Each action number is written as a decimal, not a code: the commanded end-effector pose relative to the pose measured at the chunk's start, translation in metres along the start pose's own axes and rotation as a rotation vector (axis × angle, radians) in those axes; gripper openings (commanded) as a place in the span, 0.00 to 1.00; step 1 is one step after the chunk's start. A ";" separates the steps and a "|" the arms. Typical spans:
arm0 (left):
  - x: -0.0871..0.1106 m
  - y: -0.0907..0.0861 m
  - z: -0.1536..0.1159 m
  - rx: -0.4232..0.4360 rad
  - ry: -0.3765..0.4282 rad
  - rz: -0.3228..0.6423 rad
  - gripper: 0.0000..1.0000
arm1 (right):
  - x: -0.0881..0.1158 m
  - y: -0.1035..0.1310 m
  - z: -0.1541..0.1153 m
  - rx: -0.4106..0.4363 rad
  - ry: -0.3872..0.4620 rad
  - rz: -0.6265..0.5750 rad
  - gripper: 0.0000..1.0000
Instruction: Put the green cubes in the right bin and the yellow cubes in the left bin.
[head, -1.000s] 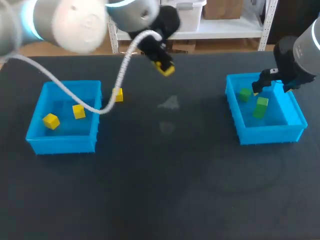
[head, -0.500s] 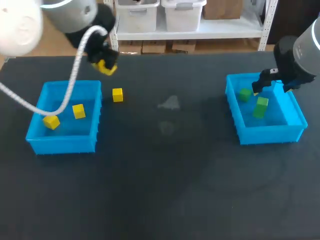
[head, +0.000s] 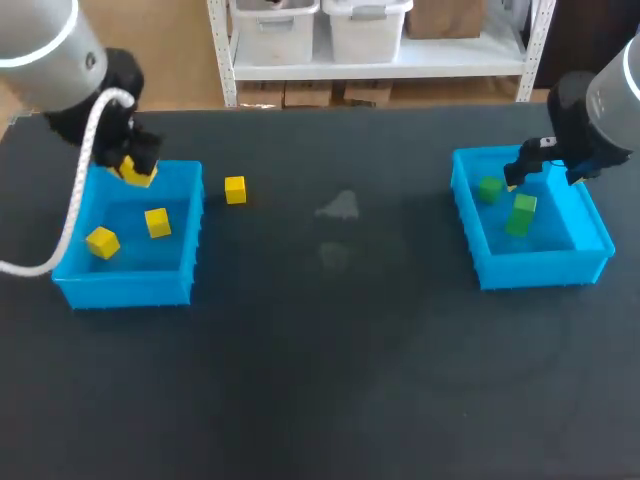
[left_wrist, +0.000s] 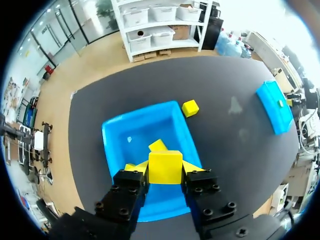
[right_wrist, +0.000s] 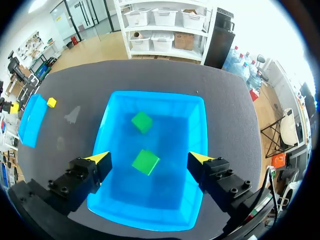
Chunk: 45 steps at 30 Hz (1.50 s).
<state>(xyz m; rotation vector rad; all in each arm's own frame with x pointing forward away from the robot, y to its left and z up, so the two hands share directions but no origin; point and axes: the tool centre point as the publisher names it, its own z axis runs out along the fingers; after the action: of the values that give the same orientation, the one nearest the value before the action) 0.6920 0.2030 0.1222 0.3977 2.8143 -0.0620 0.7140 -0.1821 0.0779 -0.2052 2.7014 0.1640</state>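
Four yellow cubes (left_wrist: 165, 166) (head: 156, 222) (head: 102, 241) (head: 235, 189): one gripped by the left tool (head: 133, 168) over the left bin (head: 125, 285), two inside, one on the bench (head: 330, 350). Three green cubes (head: 490, 188) (head: 521, 214) lie in the right bin (head: 540, 268); the right tool (right_wrist: 150, 159) gapes wide.

head: high behind me, looking down on whole table (head: 330, 350)
left wrist: close above my left bin (left_wrist: 131, 131)
right wrist: close above right bin (right_wrist: 165, 192)
shared: both bins

Green cubes (head: 521, 214) are lying in the right bin (head: 540, 270), yellow cubes (head: 157, 222) in the left bin (head: 125, 290); one stray cube (head: 235, 189) at its two o'clock, one gripped cube (left_wrist: 165, 167) above.
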 end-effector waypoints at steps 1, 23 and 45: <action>0.013 0.006 0.006 0.005 -0.052 0.003 0.08 | 0.001 0.000 0.000 0.003 -0.004 0.001 1.00; -0.051 -0.017 0.004 -0.063 -0.035 0.067 1.00 | 0.001 0.000 0.000 0.003 -0.004 0.001 1.00; -0.088 -0.092 0.042 -0.094 0.021 -0.062 1.00 | 0.001 0.000 0.000 0.003 -0.004 0.001 1.00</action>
<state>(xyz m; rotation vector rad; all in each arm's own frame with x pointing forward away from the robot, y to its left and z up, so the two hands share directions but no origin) 0.7530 0.0975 0.1132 0.3036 2.8140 0.0290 0.7140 -0.1821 0.0779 -0.2052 2.7014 0.1640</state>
